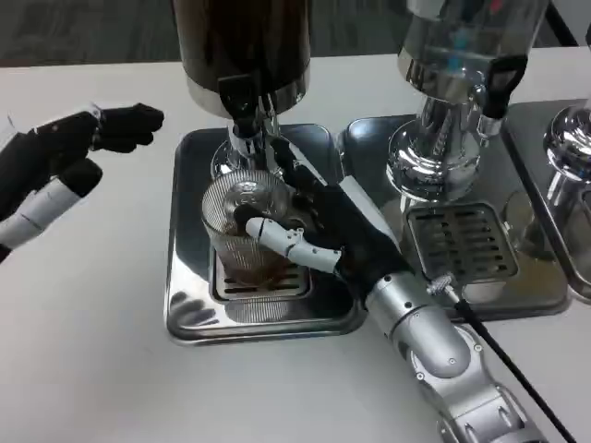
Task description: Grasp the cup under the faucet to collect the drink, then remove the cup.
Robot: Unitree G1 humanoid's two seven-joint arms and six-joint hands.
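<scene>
While right hand is gripping the cup under the faucet, left hand is hanging empty, fingers apart; lift level.

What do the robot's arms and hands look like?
The right hand is mostly black, with a white thumb showing black joints. Its forearm is shiny silver metal in rounded sections, with a thin black cable running alongside it. The left hand has black fingers and white parts too.
</scene>
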